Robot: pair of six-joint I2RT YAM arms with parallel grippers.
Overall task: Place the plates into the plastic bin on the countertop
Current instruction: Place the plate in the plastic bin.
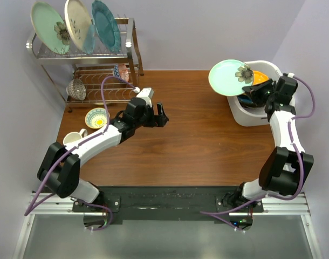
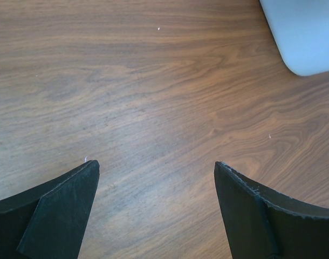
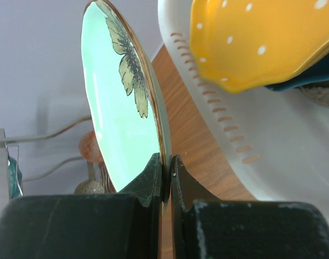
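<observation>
A pale green plate (image 1: 229, 77) with a dark flower hangs tilted over the left rim of the white plastic bin (image 1: 249, 116). My right gripper (image 1: 253, 90) is shut on its edge. In the right wrist view the plate (image 3: 121, 108) stands edge-on, its rim pinched in the right gripper (image 3: 167, 162), and the bin's slotted rim (image 3: 272, 140) lies just to the right. A yellow dotted plate (image 3: 251, 38) rests in the bin on a dark blue one (image 3: 315, 70). My left gripper (image 1: 163, 116) is open over bare wood at table centre-left, the open left gripper (image 2: 156, 164) holding nothing. The bin's corner (image 2: 304, 38) shows at top right.
A chrome wire rack (image 1: 50, 54) at the back left holds three large upright plates, with a small patterned bowl (image 1: 121, 72) on its lower tier. A yellow-and-blue bowl (image 1: 96, 117) and a cream mug (image 1: 74, 139) sit on the table beside my left arm.
</observation>
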